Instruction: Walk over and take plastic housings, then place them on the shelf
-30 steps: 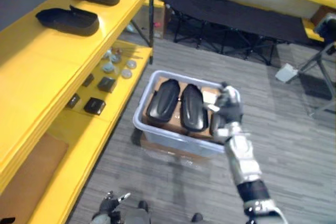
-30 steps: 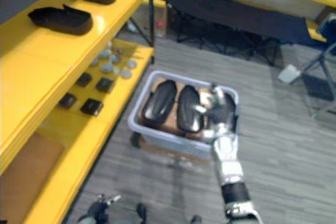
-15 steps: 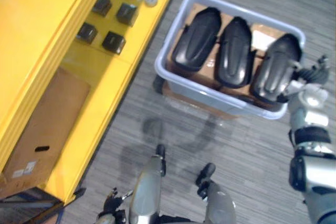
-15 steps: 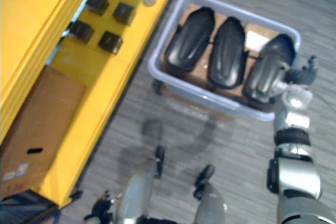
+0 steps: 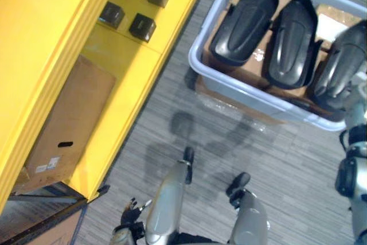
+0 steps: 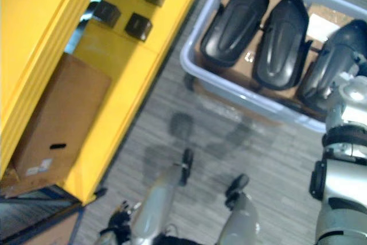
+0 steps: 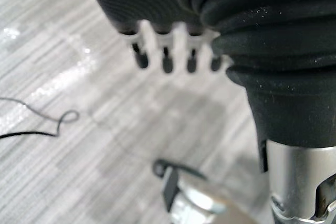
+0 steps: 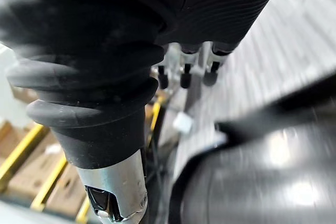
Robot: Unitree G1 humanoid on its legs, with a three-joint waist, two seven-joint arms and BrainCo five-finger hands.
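Three black plastic housings lie side by side in a pale blue bin on the floor: the left one, the middle one and the right one. The right one has its near end behind the bin's front rim. My right hand is against that near end, its fingers open, not gripping it. The same glossy housing shows close under the hand in the right wrist view. My left hand hangs low at my side, fingers straight, holding nothing.
The yellow shelf unit runs along the left. Its lower board carries small black boxes, and a cardboard box sits beneath. Grey striped floor lies between shelf and bin.
The camera has tipped down and moved in, so the bin now sits at the upper right. My right hand has stayed at the rightmost housing, which still lies inside the bin.
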